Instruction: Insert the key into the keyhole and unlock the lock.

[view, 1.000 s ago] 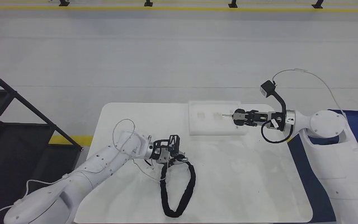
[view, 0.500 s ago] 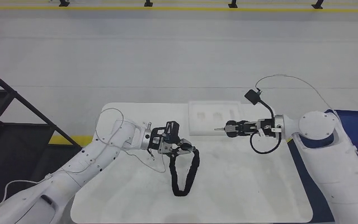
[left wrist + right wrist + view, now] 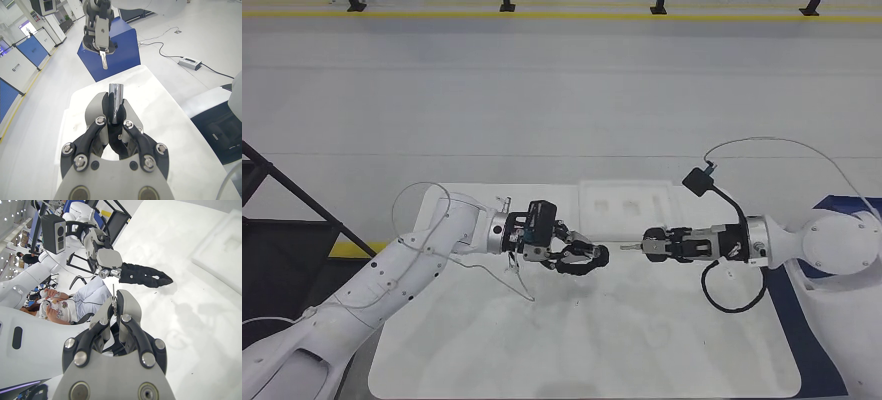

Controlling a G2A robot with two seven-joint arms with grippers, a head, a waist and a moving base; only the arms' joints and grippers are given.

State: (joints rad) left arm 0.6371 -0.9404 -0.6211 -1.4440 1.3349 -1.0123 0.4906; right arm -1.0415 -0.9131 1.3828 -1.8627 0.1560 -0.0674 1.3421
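Left gripper (image 3: 114, 101) clamped on lock (image 3: 116, 90) cylinder, above table (image 3: 642, 340). Right gripper (image 3: 114, 298) pinched key (image 3: 103, 61) — tip just short of lock's keyhole (image 3: 102, 275), not touching. Step judged: pre-insertion alignment. Next — square blade to slot, push, turn.

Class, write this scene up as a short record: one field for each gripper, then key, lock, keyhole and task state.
left gripper: shut on lock
right gripper: shut on key
key: blade points towards the lock, apart from it
lock: gripped near its chrome end
keyhole: faces the key, nothing in it
task state: key not yet inserted
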